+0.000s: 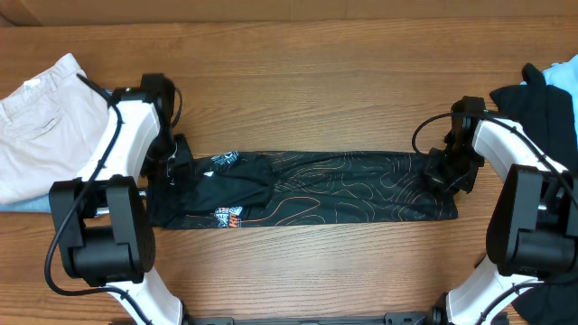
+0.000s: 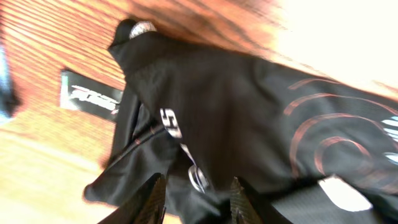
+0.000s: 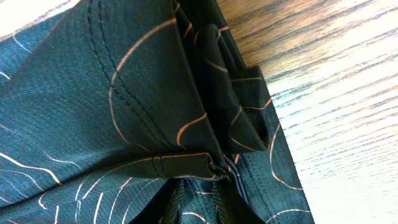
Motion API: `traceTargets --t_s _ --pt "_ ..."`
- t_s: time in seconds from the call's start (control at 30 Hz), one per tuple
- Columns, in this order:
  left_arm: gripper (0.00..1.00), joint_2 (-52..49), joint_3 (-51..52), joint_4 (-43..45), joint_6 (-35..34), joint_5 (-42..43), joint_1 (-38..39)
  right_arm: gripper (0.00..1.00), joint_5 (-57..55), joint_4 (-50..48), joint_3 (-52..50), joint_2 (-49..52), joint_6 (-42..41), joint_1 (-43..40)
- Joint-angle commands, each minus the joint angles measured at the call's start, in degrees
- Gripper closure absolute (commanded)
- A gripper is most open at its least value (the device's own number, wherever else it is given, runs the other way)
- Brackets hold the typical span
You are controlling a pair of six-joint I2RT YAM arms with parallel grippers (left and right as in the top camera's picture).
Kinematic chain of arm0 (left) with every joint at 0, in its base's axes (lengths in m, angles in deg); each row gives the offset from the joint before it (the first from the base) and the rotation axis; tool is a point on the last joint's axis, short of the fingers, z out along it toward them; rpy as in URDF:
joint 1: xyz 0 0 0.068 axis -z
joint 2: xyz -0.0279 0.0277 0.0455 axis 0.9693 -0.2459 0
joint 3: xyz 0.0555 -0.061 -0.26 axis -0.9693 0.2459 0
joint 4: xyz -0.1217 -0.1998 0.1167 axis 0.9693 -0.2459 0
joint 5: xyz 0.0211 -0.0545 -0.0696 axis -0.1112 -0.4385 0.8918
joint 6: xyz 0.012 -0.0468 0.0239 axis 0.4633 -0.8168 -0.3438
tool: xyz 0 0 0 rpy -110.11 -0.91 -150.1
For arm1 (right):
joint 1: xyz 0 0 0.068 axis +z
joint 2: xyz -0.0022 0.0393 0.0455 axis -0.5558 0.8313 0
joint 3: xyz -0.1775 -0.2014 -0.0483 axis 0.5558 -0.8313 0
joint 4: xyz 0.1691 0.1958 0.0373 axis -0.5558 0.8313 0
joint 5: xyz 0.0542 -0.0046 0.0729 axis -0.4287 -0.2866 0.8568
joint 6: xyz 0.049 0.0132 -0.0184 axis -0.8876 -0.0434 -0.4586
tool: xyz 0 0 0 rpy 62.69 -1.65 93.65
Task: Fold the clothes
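Note:
The black jersey (image 1: 334, 185) with orange-red contour lines and white logos lies folded into a long strip across the table. My left gripper (image 1: 172, 155) is at its left end. In the left wrist view the two fingers (image 2: 198, 196) are part open over the jersey (image 2: 249, 112), and the frame is blurred. My right gripper (image 1: 449, 167) is at the strip's right end. In the right wrist view its fingers (image 3: 214, 202) are pinched on gathered folds of the jersey (image 3: 112, 106).
Beige trousers (image 1: 41, 122) lie at the far left over something light blue. A pile of plain black and blue garments (image 1: 546, 99) sits at the far right. Bare wood table (image 1: 298, 81) lies behind the strip, and a small black label (image 2: 90, 94) lies on the wood.

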Motion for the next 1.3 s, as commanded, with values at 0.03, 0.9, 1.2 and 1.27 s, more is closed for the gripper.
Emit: traceTargets --t_s 0.03,0.9,1.2,1.27 --pt "0.62 0.8 4.8 3.8 1.6 4.1 -2.1 0.8 0.0 0.0 -0.9 -0.8 0.1 0.0" --pt "0.95 0.8 6.5 20.4 1.3 -0.4 -7.6 0.8 0.0 0.2 -0.9 -0.8 0.1 0.0" --pt "0.76 0.8 6.5 20.9 1.6 0.7 -7.5 0.8 0.0 0.2 -0.9 -0.8 0.1 0.0" --pt "0.75 0.8 6.5 20.6 1.6 0.7 -7.5 0.8 0.0 0.2 -0.9 -0.8 0.1 0.0"
